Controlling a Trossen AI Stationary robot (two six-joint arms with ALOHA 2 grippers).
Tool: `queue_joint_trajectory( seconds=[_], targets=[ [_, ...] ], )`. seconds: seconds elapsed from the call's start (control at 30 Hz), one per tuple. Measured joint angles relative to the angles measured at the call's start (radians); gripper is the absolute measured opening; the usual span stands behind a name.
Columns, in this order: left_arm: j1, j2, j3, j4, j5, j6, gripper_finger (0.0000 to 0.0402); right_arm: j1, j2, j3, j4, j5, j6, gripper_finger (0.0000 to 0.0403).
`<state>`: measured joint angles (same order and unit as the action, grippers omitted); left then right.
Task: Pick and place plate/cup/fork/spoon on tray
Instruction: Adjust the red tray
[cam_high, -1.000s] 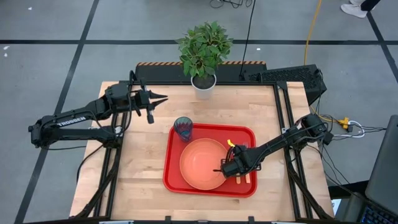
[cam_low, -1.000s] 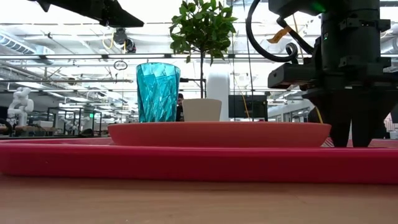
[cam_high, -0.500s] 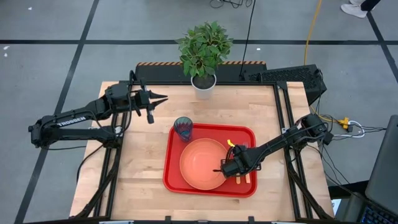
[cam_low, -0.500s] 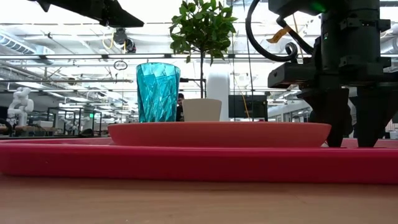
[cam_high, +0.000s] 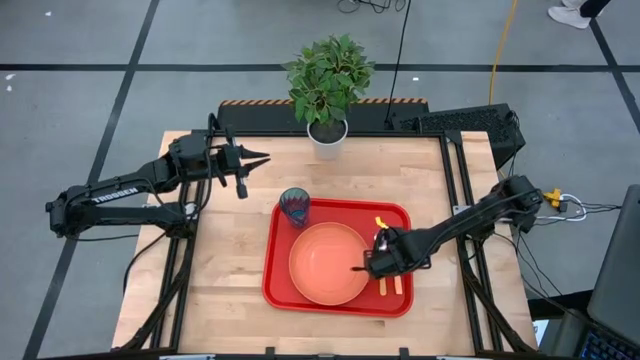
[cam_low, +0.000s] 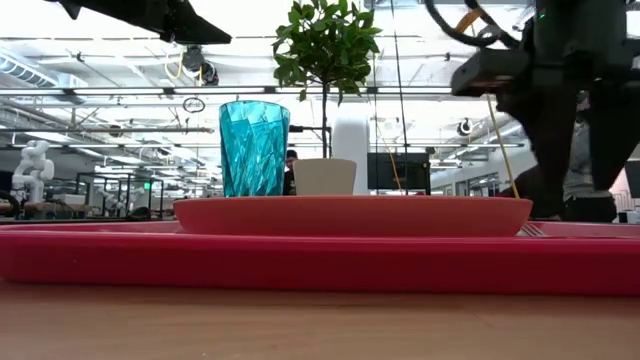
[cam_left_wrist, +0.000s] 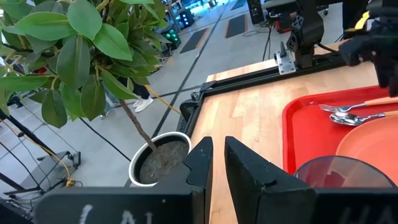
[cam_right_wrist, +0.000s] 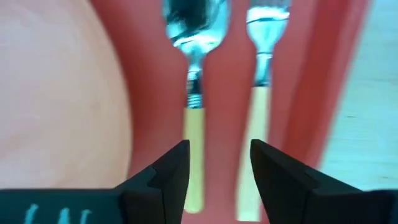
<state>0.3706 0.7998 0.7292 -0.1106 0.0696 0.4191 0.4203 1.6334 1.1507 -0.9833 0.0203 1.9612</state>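
Tray (cam_high: 280, 290) loaded: bright red moulded plastic, rounded corners, low rim, on pale wood-grain table (cam_high: 225, 300). Plate (cam_high: 325, 265), smooth salmon disc, sits at centre; cup (cam_high: 294, 207), faceted translucent teal tumbler, stands upright at tray's far-left corner. Spoon (cam_right_wrist: 194, 74) and fork (cam_right_wrist: 262, 68) lie side by side, parallel, in the strip between plate and tray's right rim, polished metal heads, matte beige handles. Right gripper (cam_high: 377, 262) hangs just above the two handles, fingers part open, holding nothing. Left gripper (cam_high: 252, 160) waits over the table's far-left area, well apart from tray, near the white pot (cam_high: 327, 135); fingers narrow, empty. Judgement: all four pieces look placed, yet this reads as the run-up to gripping a utensil. Next move likely calls for closing the fingertips on one of the slim handles, which would slide easily on slick plastic.
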Motion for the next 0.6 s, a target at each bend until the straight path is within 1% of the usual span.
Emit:
queue_joint_trajectory(
  seconds=[0.23,0.33,0.43,0.5,0.6],
  targets=[
    [0.0,0.0,0.0,-0.006,0.0,0.0,0.0047,0.042,-0.022,-0.003,-0.152,-0.05,0.075,0.016],
    [0.0,0.0,0.0,-0.006,0.0,0.0,0.0047,0.064,-0.022,-0.034,-0.134,-0.05,0.119,0.016],
    [0.0,0.0,0.0,-0.007,0.0,0.0,0.0047,0.089,-0.021,-0.081,-0.067,-0.052,0.157,0.016],
    [0.0,0.0,0.0,-0.007,0.0,0.0,0.0047,0.106,-0.021,-0.108,-0.02,-0.073,0.181,0.016],
    [0.0,0.0,0.0,-0.007,0.0,-0.002,0.0047,0.137,-0.021,-0.12,-0.02,-0.077,0.227,0.016]
  ],
)
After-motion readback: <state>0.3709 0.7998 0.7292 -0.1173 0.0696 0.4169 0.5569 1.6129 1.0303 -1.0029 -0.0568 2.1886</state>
